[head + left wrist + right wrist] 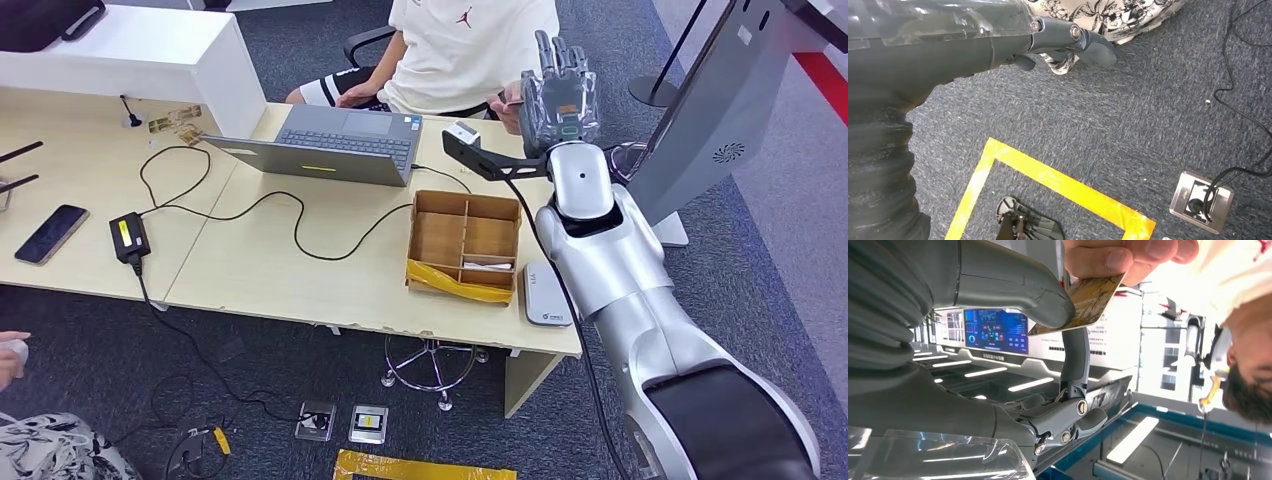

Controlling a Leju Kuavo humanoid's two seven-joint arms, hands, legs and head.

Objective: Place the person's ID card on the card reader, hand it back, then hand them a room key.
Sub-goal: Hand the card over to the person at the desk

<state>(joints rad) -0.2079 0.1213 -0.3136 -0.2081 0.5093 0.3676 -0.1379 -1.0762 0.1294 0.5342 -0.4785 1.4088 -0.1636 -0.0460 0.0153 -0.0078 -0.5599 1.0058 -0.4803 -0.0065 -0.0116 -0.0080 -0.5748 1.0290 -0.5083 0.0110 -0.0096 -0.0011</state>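
Note:
My right hand [560, 95] is raised over the desk's far right edge toward a seated person in a white shirt [470, 45]. In the right wrist view a gold-brown card [1090, 302] sits pinched between my thumb [1043, 295] and a dark finger [1075, 355] behind it. The person's fingers [1128, 257] grip the card's other end. Which card it is cannot be told. A white card reader [545, 295] lies on the desk's right front corner. My left hand [1073, 42] hangs beside the desk over the carpet, holding nothing, fingers loosely apart.
A cardboard divider box [465, 245] with yellow tape stands left of the reader. An open laptop [335, 145], a black cable and power brick [130, 235] and a phone [50, 233] lie on the desk [250, 270]. A grey monitor stand [705, 110] rises at the right.

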